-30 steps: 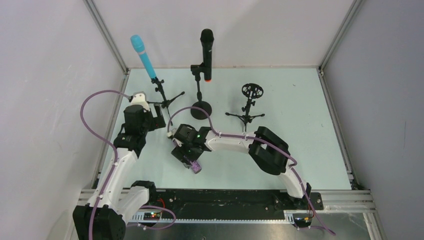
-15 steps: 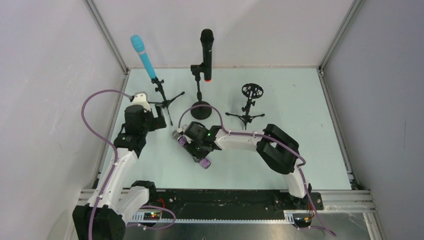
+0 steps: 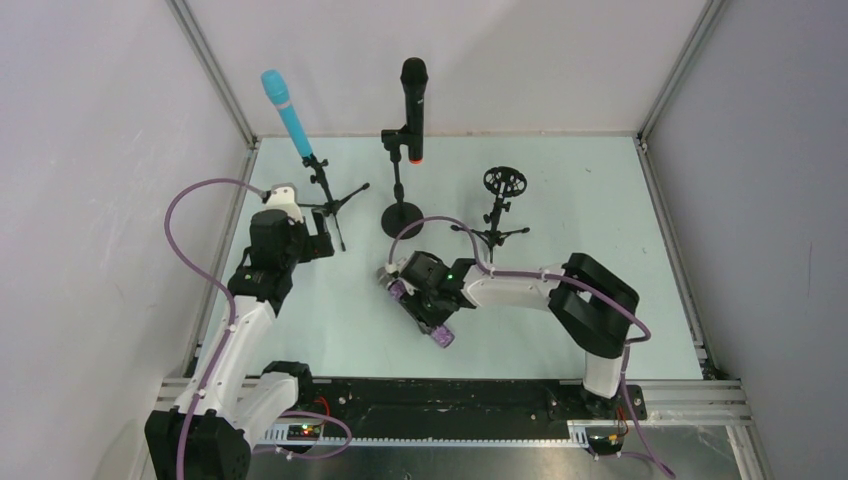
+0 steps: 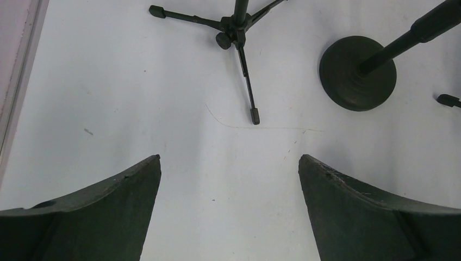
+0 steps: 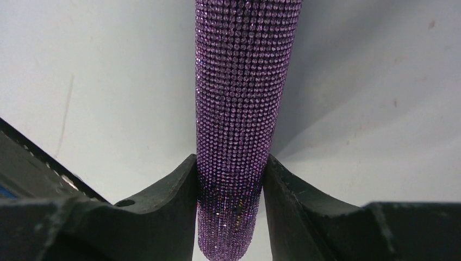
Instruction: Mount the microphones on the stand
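Note:
The turquoise microphone [image 3: 286, 112] sits in the left tripod stand [image 3: 325, 190]. The black microphone with the orange end [image 3: 413, 105] sits in the round-base stand [image 3: 402, 218]. The right tripod stand with a round shock mount [image 3: 503, 182] holds nothing. My right gripper [image 3: 425, 305] is shut on the purple glitter microphone [image 5: 244, 92], whose ends show either side of the wrist in the top view [image 3: 441, 337]. It rests on the table in front of the round-base stand. My left gripper [image 4: 229, 179] is open and empty near the left tripod's legs [image 4: 239, 38].
Aluminium frame posts and grey walls close in the table on the left, back and right. The round base [image 4: 357, 73] and tripod legs stand across the back half. A purple cable loops over each arm.
My right gripper has carried the purple microphone to the right, from front-left of the round-base stand to front of it. The left arm has not moved.

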Robot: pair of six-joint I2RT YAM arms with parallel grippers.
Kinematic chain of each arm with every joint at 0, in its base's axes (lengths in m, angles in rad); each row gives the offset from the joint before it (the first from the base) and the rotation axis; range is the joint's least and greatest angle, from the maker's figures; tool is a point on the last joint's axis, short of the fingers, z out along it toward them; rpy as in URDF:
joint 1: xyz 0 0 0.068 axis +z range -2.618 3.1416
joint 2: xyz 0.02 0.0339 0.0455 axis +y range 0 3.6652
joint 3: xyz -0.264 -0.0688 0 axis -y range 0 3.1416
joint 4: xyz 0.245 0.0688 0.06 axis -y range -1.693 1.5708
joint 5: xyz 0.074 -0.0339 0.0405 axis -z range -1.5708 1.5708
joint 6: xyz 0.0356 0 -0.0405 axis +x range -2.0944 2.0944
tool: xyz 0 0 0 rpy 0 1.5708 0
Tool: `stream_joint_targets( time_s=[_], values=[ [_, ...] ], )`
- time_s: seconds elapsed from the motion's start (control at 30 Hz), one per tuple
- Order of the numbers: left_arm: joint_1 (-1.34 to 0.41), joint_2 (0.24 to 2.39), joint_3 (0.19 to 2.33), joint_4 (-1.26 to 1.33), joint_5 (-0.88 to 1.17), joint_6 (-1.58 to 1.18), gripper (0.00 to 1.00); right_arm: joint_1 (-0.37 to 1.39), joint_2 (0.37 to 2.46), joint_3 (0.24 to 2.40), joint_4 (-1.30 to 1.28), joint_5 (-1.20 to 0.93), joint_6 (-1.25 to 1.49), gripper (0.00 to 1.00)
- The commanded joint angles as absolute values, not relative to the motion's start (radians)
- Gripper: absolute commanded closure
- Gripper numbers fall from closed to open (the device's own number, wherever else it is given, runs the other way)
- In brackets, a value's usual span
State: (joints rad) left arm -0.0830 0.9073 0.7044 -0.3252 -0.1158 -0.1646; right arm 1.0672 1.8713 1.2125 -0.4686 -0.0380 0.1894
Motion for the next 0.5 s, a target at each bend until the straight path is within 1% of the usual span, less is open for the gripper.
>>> stream_joint_targets(
  time_s=[0.0, 0.03, 0.1, 0.17, 0.23, 0.3, 0.47],
  values=[
    [-0.09, 0.902, 0.73, -0.309, -0.1, -0.14, 0.0, 1.063, 1.794, 1.119, -0.542, -0.023, 0.184, 0.62],
    [-0.09, 0.902, 0.729, -0.31, -0.099, -0.14, 0.0, 1.062, 1.771, 1.103, -0.536, -0.029, 0.176, 0.57],
    [-0.091, 0.902, 0.73, -0.309, -0.097, -0.14, 0.0, 1.06, 1.742, 1.089, -0.517, -0.039, 0.167, 0.32],
    [-0.092, 0.901, 0.73, -0.309, -0.092, -0.139, 0.0, 1.057, 1.715, 1.086, -0.494, -0.049, 0.16, 0.21],
    [-0.093, 0.901, 0.73, -0.309, -0.081, -0.136, 0.0, 1.052, 1.69, 1.086, -0.469, -0.062, 0.155, 0.15],
    [-0.095, 0.899, 0.728, -0.309, -0.072, -0.133, 0.0, 1.046, 1.666, 1.091, -0.443, -0.067, 0.151, 0.12],
    [-0.097, 0.9, 0.729, -0.309, -0.071, -0.13, 0.0, 1.023, 1.64, 1.127, -0.443, -0.07, 0.148, 0.09]
  ],
)
